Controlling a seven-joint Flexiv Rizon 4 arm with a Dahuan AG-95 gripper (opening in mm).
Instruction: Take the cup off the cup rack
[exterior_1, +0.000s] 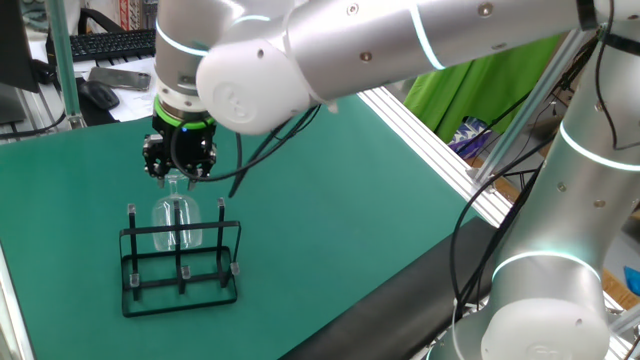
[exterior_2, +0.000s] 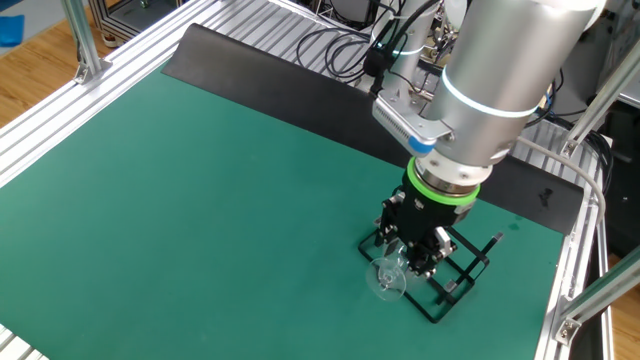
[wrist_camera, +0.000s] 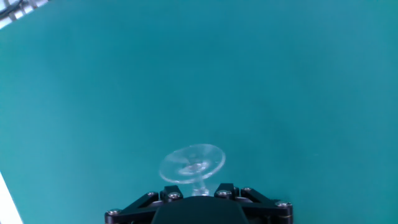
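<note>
The cup (exterior_1: 176, 218) is a clear stemmed glass hanging upside down, with its bowl over the back rail of the black wire cup rack (exterior_1: 180, 268). My gripper (exterior_1: 178, 172) is right above the rack and partly open around the cup's thin stem. In the hand view the round foot (wrist_camera: 193, 163) lies just beyond my gripper (wrist_camera: 199, 190), with the stem between the two fingers. In the other fixed view the foot (exterior_2: 388, 278) shows at the rack's (exterior_2: 455, 275) near-left edge, below my gripper (exterior_2: 412, 250). I cannot tell whether the bowl still sits over a post.
The rack stands on a green mat (exterior_1: 330, 200). An aluminium frame rail (exterior_1: 440, 150) runs along the mat's edge. A keyboard (exterior_1: 110, 44) and mouse lie on the desk behind. The robot's white arm (exterior_1: 400, 50) reaches over the mat.
</note>
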